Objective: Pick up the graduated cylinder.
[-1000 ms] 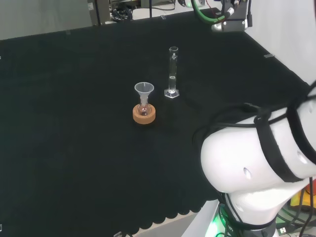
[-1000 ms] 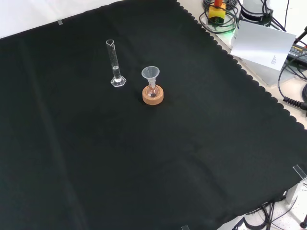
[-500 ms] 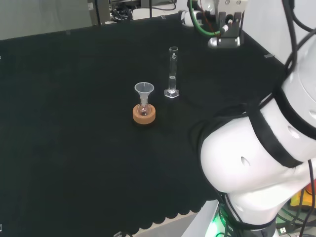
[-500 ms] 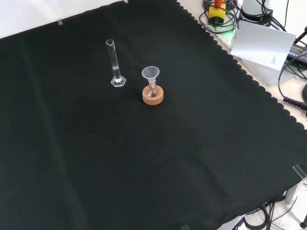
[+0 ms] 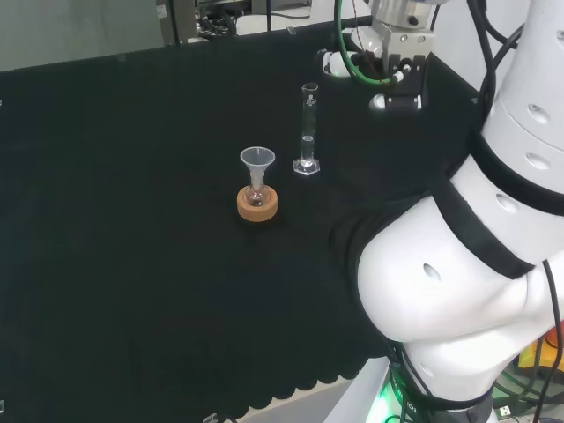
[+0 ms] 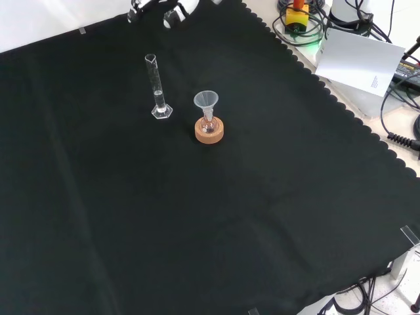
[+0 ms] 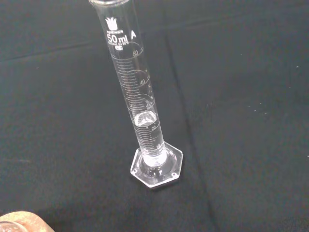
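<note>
While we scan the head view from its left, we first meet a small flask with a funnel [image 5: 256, 160] in its neck, seated on a cork ring [image 5: 257, 204] on the bench [image 5: 106, 264]. Just to its right stands the graduated cylinder [image 5: 307, 130], upright on its hexagonal foot, a little clear liquid low in the tube; nothing touches it. Farther right and a little above, the robot hand [image 5: 395, 66] hangs over the cloth, near the cylinder but apart from it.

Half a second ago it sat higher, and a second ago barely entered at the top edge, so we judge it is descending toward the cylinder. In the front view white fingertips [image 6: 174, 14] have newly entered at the top, beyond the cylinder [image 6: 157, 86]. The fingers are spread. The wrist view frames the cylinder [image 7: 140, 104] squarely, so the approach looks well aimed; the grasp has not begun.
</note>
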You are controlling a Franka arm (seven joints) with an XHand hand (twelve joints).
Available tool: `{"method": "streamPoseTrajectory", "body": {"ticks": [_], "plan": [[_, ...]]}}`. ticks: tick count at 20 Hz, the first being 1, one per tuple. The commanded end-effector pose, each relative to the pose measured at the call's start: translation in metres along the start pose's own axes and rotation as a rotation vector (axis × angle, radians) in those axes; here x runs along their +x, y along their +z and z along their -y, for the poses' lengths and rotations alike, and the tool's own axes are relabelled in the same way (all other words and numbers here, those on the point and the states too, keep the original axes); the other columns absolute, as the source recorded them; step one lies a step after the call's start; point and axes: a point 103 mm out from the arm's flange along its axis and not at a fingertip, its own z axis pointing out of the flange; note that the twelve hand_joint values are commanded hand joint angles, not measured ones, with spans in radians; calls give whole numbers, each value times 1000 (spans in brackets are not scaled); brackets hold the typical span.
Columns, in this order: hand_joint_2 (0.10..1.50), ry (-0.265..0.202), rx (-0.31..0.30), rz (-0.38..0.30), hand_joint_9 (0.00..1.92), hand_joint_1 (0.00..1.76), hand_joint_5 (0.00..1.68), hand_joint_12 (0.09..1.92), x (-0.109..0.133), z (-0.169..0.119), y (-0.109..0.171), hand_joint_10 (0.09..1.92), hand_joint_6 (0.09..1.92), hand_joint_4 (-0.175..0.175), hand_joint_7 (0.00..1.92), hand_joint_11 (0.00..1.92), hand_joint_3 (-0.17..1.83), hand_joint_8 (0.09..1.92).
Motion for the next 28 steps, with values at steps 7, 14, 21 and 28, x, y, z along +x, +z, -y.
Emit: {"method": "streamPoseTrajectory", "body": {"ticks": [7,14,21,28], "plan": [[1043,-58,-1,-98,491,305,371,1365,-14,-12,46,630,87,-13,354,156,227,636],[950,-75,6,-174,569,497,453,1350,-23,-14,72,612,87,-14,405,279,210,654],[891,-74,58,-204,577,638,459,1343,-25,-19,97,601,87,-15,399,272,199,652],[865,-78,90,-246,608,684,451,1347,-23,-23,112,599,87,-18,403,295,205,654]]}}
